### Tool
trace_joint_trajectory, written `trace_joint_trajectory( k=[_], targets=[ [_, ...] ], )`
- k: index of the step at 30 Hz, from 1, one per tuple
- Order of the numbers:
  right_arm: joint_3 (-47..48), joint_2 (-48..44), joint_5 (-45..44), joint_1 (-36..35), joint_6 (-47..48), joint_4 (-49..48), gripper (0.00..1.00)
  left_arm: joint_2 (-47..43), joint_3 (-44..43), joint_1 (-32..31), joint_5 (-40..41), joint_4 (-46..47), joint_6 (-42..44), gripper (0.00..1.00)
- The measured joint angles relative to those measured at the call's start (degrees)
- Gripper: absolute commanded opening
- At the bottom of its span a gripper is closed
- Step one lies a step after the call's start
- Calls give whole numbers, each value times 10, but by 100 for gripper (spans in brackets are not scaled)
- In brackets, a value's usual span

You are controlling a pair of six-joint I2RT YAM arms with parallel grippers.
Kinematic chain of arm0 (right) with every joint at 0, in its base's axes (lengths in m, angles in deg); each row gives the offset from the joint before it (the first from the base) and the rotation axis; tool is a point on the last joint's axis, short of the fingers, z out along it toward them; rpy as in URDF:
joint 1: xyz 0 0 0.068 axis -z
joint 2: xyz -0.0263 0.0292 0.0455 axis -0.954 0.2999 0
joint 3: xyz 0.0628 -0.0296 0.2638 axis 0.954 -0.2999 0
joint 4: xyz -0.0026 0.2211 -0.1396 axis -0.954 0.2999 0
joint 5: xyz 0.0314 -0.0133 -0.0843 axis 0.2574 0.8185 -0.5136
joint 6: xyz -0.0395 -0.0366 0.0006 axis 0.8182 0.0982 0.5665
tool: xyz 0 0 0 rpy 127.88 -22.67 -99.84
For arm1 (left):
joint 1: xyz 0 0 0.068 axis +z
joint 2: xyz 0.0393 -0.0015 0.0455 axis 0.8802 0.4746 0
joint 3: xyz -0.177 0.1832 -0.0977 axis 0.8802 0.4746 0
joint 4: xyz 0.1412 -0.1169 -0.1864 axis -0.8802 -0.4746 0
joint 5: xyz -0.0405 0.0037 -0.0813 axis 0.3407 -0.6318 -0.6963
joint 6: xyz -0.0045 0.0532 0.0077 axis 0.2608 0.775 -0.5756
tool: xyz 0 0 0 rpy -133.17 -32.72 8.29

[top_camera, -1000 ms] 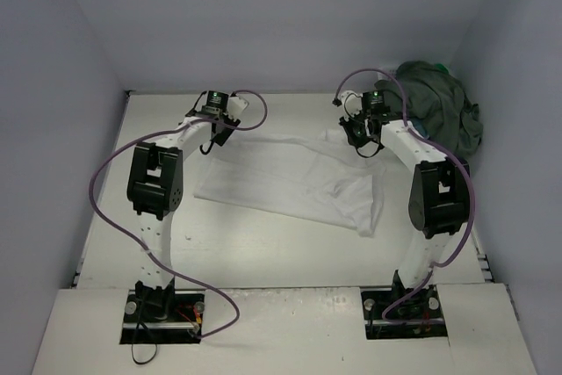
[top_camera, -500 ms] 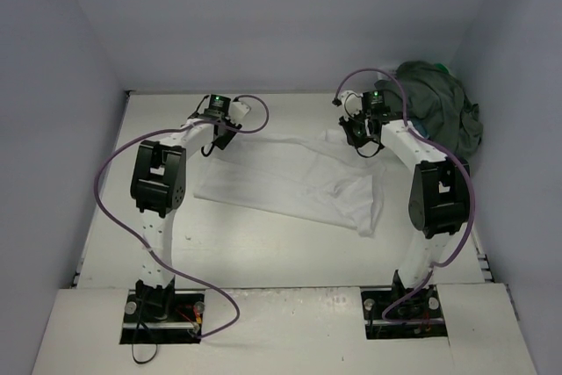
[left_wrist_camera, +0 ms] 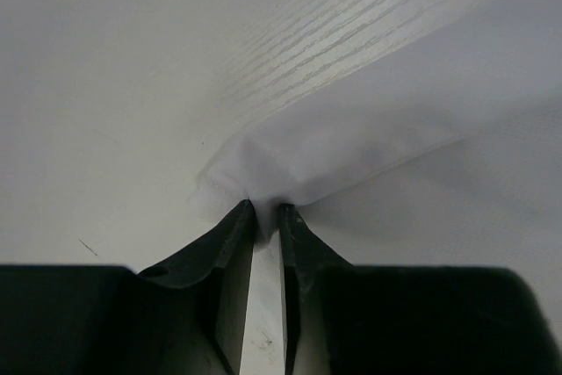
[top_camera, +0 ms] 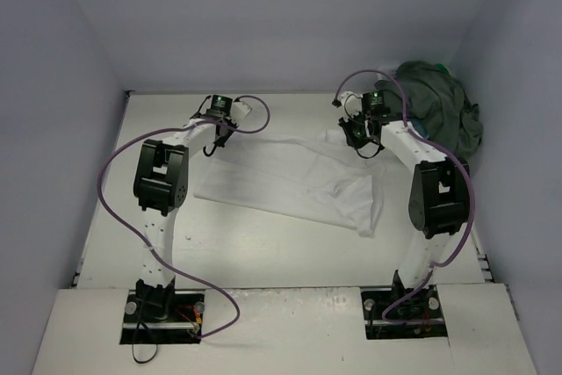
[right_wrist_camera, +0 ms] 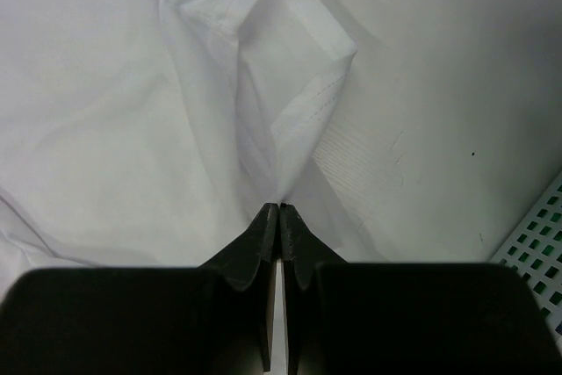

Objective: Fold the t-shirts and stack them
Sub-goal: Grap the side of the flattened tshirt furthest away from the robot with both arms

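Lying spread on the counter, the white t-shirt is pinched by the left claw, closed on its corner, and the right claw, fully closed on a fold.

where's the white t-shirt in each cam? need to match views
Top external: white cloth t-shirt lies spread mid-table between both arms.
Left wrist: white cloth t-shirt upper right, corner pinched in the left end effector.
Right wrist: white cloth t-shirt fills left and centre, fold pinched in the right end effector.
Shared landmark: the pale table top under it, in all three.
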Motion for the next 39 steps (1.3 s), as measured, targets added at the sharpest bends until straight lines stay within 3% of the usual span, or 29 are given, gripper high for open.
trace_joint_trajectory(
  k=[9,17,21,25,32,39],
  targets=[
    [-5,0,0,0,0,-5,0,0,1,0,26,11,7,2],
    [-14,0,-1,0,0,-16,1,-27,28,0,31,26,3,0],
    [-13,3,-8,0,0,-19,18,-44,31,0,31,31,-4,0],
    [12,32,-12,0,2,-16,24,-50,32,-1,31,38,-6,0],
    [83,95,-12,0,1,-6,30,-50,42,-1,31,38,-8,0],
    [162,159,-11,-2,0,2,29,-50,51,-1,31,42,-8,0]
  ],
)
